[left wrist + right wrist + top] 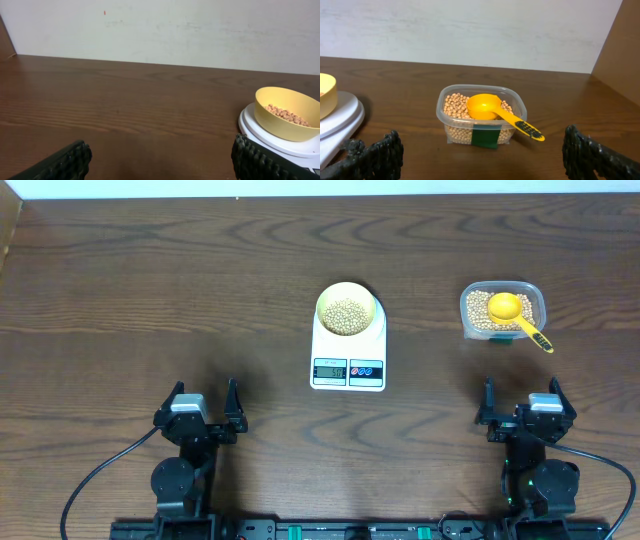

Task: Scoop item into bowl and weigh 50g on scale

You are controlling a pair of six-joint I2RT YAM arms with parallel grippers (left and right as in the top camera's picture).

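So the worktop (120,300) is dark brown wood with a pretty strong wavy grain, and it fills nearly the whole overhead view. Only two things sit straight on it. The white scale (348,358) is about dead centre, square to the near edge, with its display and buttons facing that way. The clear plastic tub (503,310) is off to its right, well apart, roughly level with the scale's far end, green label on its near side. Down by the near edge a black cable (100,470) curls over the wood on the left, and a second cable (612,465) does the same on the right.
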